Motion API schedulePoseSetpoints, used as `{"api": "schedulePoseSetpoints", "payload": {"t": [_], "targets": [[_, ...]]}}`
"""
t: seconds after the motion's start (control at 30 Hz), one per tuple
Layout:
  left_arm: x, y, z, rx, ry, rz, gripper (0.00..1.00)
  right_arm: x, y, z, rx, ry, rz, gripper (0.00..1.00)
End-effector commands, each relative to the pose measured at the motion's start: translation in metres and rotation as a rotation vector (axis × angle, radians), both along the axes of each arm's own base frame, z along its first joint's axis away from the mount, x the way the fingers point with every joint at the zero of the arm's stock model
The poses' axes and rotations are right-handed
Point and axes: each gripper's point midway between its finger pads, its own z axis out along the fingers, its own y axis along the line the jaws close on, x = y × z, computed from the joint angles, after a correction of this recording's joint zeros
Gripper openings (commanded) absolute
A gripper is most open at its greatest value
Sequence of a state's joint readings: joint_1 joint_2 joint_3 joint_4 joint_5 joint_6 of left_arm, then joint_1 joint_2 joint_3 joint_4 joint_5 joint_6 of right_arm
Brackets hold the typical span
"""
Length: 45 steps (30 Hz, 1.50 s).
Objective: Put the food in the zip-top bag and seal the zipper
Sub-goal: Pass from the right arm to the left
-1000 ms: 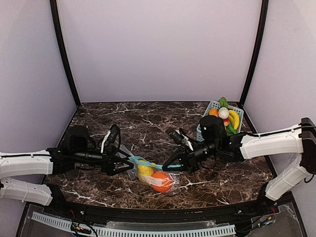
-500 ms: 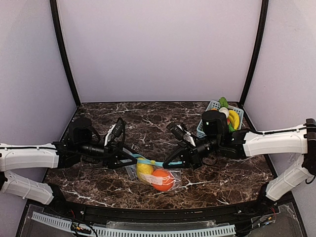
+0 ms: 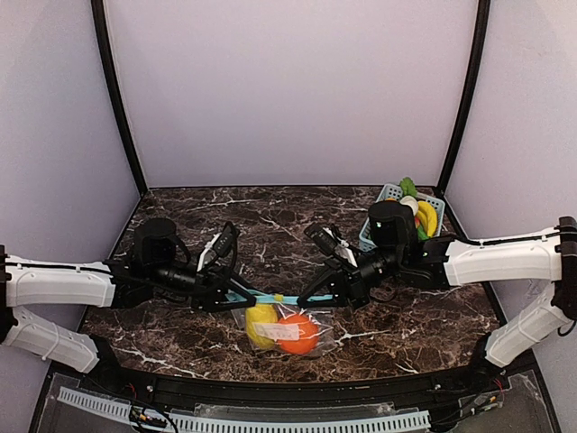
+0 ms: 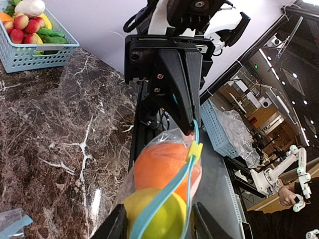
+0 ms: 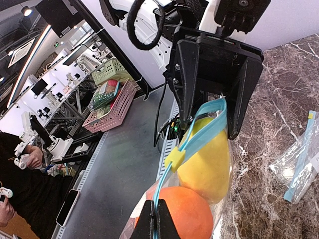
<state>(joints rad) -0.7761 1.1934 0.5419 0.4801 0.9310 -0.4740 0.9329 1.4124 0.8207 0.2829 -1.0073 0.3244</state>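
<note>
Food (image 3: 296, 332) in bag (image 3: 279, 299), near centre, basket (image 3: 388, 192) at far right

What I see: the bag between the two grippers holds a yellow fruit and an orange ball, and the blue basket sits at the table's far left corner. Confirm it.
Wrong: the blue basket sits at the far right corner, as the top external view shows. The bag between the left gripper and right gripper does hold a yellow fruit and an orange ball.

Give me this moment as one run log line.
bag: yellow piece and orange ball inside | right end effector: shut on zipper strip | left end effector: open, astride zipper strip
</note>
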Motion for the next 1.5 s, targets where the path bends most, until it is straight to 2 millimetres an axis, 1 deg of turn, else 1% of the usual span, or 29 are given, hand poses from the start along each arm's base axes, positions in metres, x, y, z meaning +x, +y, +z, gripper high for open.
{"api": "schedulePoseSetpoints", "payload": {"t": [0.0,0.03,0.2,0.33,0.53,0.63,0.73,0.77,0.83,0.9,0.97,1.07,1.13,1.17,1.23,1.3,1.47], "targets": [[-0.003,-0.004,0.013,-0.034,-0.032,-0.027,0.37,0.001,-0.001,0.022,0.056,-0.033,0.003,0.00],[-0.003,-0.004,0.013,-0.035,-0.033,-0.026,0.35,0.002,-0.001,0.022,0.056,-0.033,0.001,0.00],[-0.003,-0.004,0.014,-0.036,-0.029,-0.023,0.14,0.005,-0.002,0.019,0.046,-0.034,-0.022,0.00],[-0.004,-0.003,0.016,-0.039,-0.030,-0.019,0.02,0.016,-0.002,0.010,0.013,-0.049,-0.082,0.00],[-0.002,0.000,0.013,-0.018,-0.037,0.009,0.01,0.035,-0.002,-0.005,-0.042,-0.075,-0.183,0.00],[0.001,0.003,0.004,0.025,-0.052,0.039,0.01,0.047,-0.001,-0.019,-0.106,-0.092,-0.248,0.01],[0.009,0.006,-0.005,0.078,-0.087,0.096,0.01,0.056,-0.001,-0.030,-0.151,-0.099,-0.292,0.41],[0.009,0.009,-0.011,0.103,-0.096,0.100,0.01,0.057,-0.001,-0.031,-0.154,-0.100,-0.297,0.51],[0.012,0.010,-0.017,0.136,-0.107,0.111,0.01,0.058,0.000,-0.034,-0.161,-0.099,-0.303,0.64],[0.012,0.010,-0.023,0.163,-0.110,0.110,0.01,0.058,0.002,-0.035,-0.169,-0.111,-0.311,0.72],[0.012,0.009,-0.030,0.192,-0.104,0.106,0.01,0.057,0.005,-0.035,-0.178,-0.134,-0.317,0.76],[0.012,0.005,-0.038,0.237,-0.092,0.102,0.01,0.053,0.014,-0.039,-0.209,-0.161,-0.318,0.78],[0.012,0.002,-0.038,0.242,-0.097,0.097,0.01,0.051,0.023,-0.040,-0.216,-0.164,-0.327,0.79],[0.011,0.001,-0.039,0.243,-0.099,0.095,0.01,0.046,0.029,-0.039,-0.214,-0.171,-0.324,0.80],[0.012,-0.001,-0.037,0.240,-0.105,0.099,0.01,0.045,0.038,-0.039,-0.213,-0.191,-0.347,0.84],[0.013,-0.001,-0.036,0.238,-0.107,0.101,0.01,0.042,0.047,-0.040,-0.205,-0.201,-0.351,0.85],[0.012,-0.003,-0.038,0.240,-0.092,0.090,0.01,0.038,0.069,-0.057,-0.235,-0.235,-0.349,0.85]]}}
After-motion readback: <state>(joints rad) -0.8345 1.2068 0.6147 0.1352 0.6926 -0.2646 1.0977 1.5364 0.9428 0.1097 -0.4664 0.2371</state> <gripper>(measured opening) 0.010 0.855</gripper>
